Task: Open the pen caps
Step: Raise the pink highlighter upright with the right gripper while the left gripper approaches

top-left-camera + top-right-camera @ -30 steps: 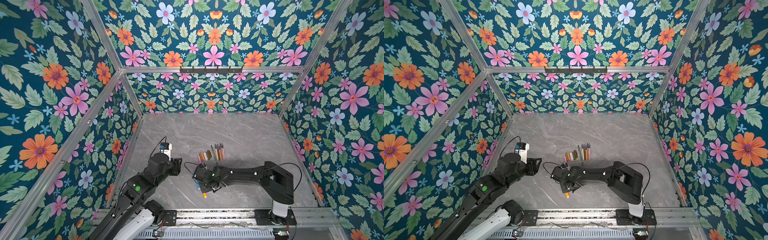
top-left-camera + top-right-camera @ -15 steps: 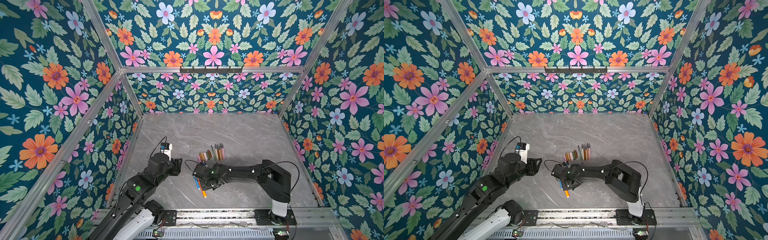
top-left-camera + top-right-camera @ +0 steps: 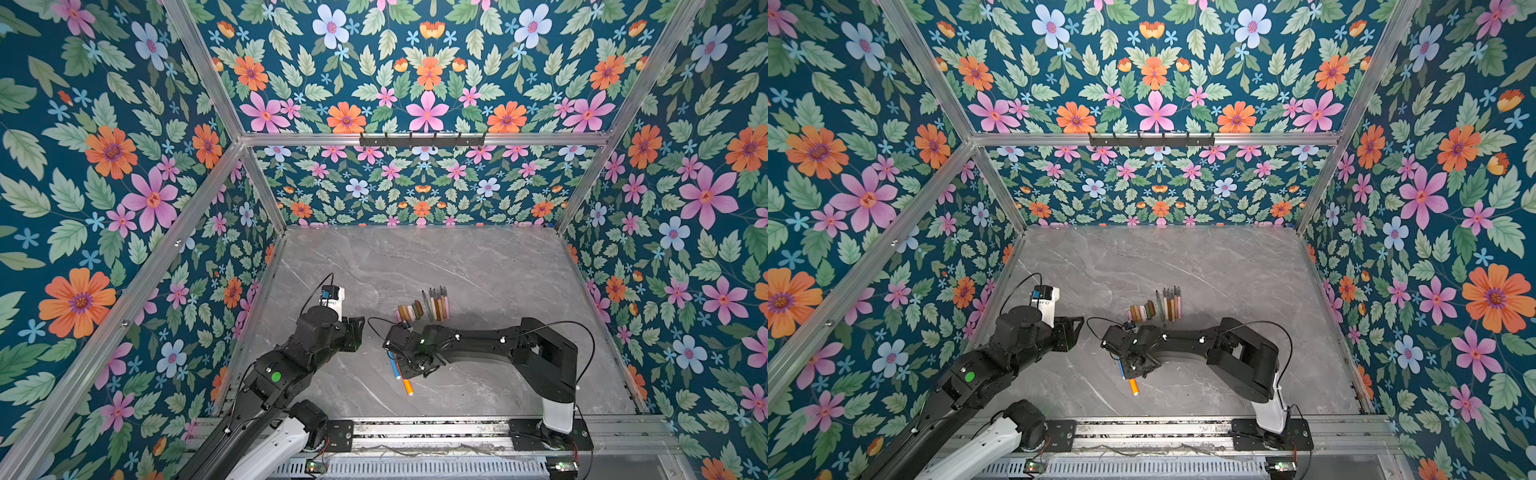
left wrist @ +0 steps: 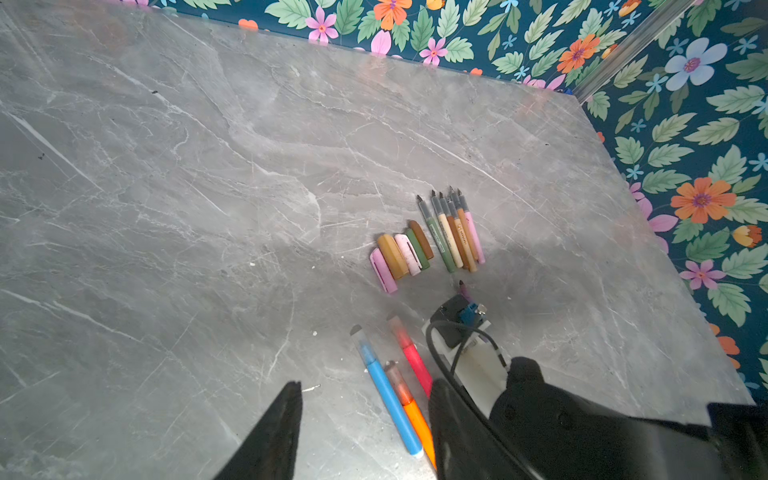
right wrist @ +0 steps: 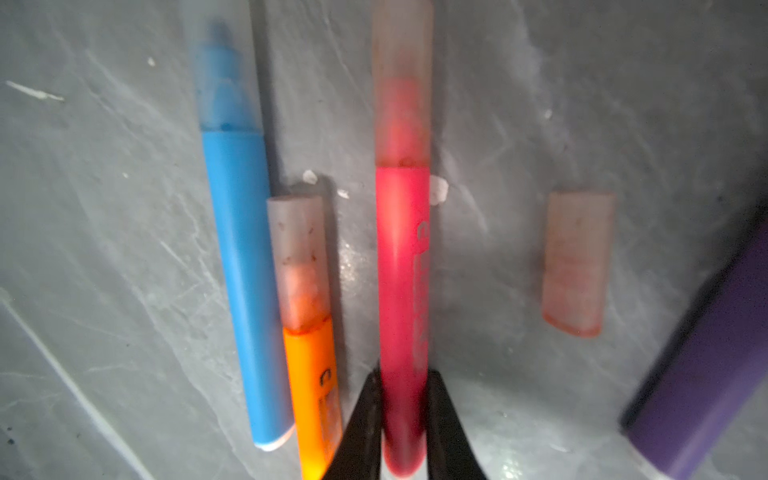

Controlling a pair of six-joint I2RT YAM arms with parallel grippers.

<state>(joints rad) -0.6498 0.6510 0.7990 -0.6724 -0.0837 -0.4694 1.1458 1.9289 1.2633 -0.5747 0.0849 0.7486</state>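
Note:
Three capped pens lie side by side near the front: a blue pen (image 5: 241,270), an orange pen (image 5: 311,374) and a red pen (image 5: 401,249), each with a translucent cap. My right gripper (image 5: 402,415) is shut on the red pen's barrel, far from its cap (image 5: 401,83). A loose translucent reddish-orange cap (image 5: 575,262) lies beside them. Several loose pen caps (image 3: 409,311) (image 4: 401,255) sit in a row further back. My left gripper (image 4: 365,395) hangs open just left of the pens, holding nothing.
Several uncapped marker bodies (image 3: 436,305) (image 4: 453,232) lie in a tight row right of the loose caps. A purple pen body (image 5: 706,374) lies close to my right gripper. Floral walls (image 3: 249,270) close in the grey marble table (image 3: 457,266) on three sides.
My right gripper has closed its jaws onto the red pen and shifted slightly over the pens. The left arm has not moved.

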